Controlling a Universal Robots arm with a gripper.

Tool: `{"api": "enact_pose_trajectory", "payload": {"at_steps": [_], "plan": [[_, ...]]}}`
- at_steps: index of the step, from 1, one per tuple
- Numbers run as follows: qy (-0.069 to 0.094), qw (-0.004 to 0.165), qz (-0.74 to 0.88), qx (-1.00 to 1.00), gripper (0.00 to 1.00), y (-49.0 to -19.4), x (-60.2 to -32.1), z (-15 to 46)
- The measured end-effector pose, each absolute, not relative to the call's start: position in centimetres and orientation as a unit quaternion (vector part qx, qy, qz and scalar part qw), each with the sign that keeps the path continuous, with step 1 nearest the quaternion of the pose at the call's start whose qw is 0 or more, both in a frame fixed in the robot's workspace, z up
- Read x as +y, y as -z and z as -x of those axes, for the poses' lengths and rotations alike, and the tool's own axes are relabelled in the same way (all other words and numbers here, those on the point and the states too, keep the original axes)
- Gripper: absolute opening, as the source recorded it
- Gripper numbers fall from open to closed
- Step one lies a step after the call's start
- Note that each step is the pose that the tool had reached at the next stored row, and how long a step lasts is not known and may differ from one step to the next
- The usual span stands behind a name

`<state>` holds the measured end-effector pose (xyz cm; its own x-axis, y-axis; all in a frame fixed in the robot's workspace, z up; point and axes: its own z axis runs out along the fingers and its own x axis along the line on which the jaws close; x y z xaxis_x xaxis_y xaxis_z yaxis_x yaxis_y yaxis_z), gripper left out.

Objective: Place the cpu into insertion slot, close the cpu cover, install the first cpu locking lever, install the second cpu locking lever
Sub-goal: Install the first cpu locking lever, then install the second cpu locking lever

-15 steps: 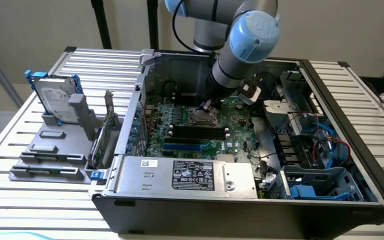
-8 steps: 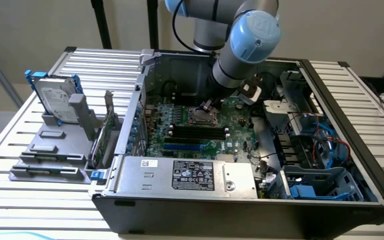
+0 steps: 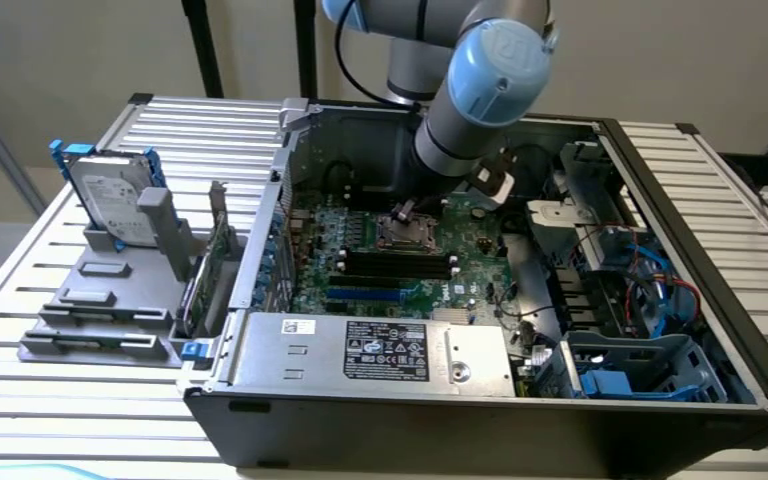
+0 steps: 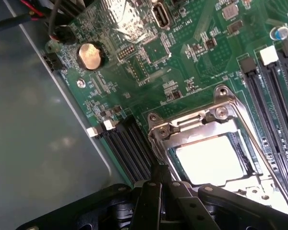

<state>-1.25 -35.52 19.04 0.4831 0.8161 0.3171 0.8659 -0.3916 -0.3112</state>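
Observation:
The cpu (image 4: 209, 160) lies flat in the insertion slot (image 3: 404, 232), and its pale face shows through the window of the cpu cover (image 4: 201, 127). The silvery cover is down over the socket. Thin metal levers run along the socket's edges (image 4: 252, 127). My gripper (image 4: 158, 176) hangs just over one corner of the socket, with its black fingers (image 4: 152, 199) pressed together and their tip at the cover's rim beside a lever. In the exterior view the gripper (image 3: 407, 210) reaches down into the open computer case onto the socket.
Black memory slots (image 4: 127, 143) run beside the socket, with more memory slots (image 4: 278, 91) on its other side. A coin battery (image 4: 90, 55) sits on the green board. The power supply (image 3: 371, 350), a blue drive cage (image 3: 638, 365) and cables crowd the case. A hard drive (image 3: 111, 200) stands outside.

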Motion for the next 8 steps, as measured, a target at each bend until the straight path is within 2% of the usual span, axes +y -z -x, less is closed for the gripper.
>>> {"api": "enact_pose_trajectory", "payload": {"at_steps": [8], "plan": [[0.056, 0.221, 0.832, -0.505, 0.11, -19.63, -35.75, 1.54]]}}
